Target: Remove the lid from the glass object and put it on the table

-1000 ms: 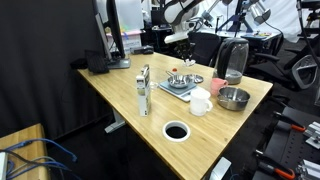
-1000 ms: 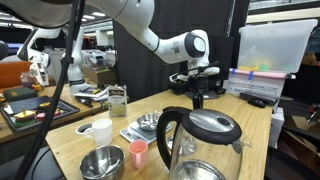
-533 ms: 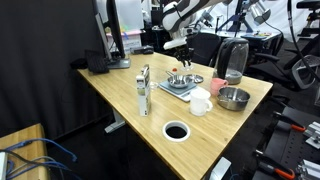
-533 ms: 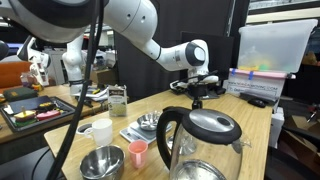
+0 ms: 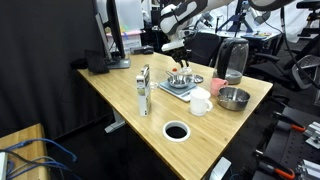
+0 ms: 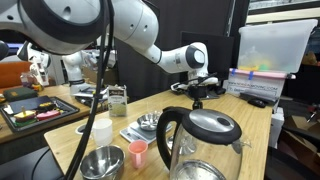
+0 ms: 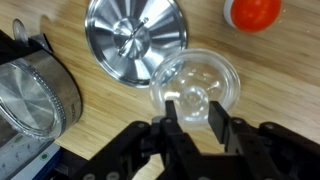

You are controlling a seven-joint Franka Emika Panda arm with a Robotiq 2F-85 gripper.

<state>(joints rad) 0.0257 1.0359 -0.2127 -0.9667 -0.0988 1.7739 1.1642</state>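
- The job is under way: the pincer (image 7: 193,118) has already picked up the glass dish.
- In the wrist view the two fingers (image 7: 218,118) stand apart with a gap between them. The pincer is opening and letting go of the glass dish.
- The pincer hangs over the things in the middle of the tabletop (image 7: 285,85). Both exterior views show it low down, with its fingertips at the glass dish.
- The lid (image 7: 150,62) is round and shiny, with a small knob (image 7: 128,40) in its middle. It shows just up and to the left of the fingers in the wrist view.
- The glass dish (image 7: 205,80) is between the pincer's fingers. Its edge meets the edge of the lid. I cannot tell if the lid leans on the dish or only lies beside it.
- A metal pot (image 7: 35,95) sits near the lid on one side, and a red thing (image 7: 253,12) is at the far corner of the view.
- I think the next move is to let go of the glass dish fully.
- Then it needs to go up empty, leaving the dish and the lid on the table.
- The knob is small and smooth, so the fingers must line up well or it may slip.
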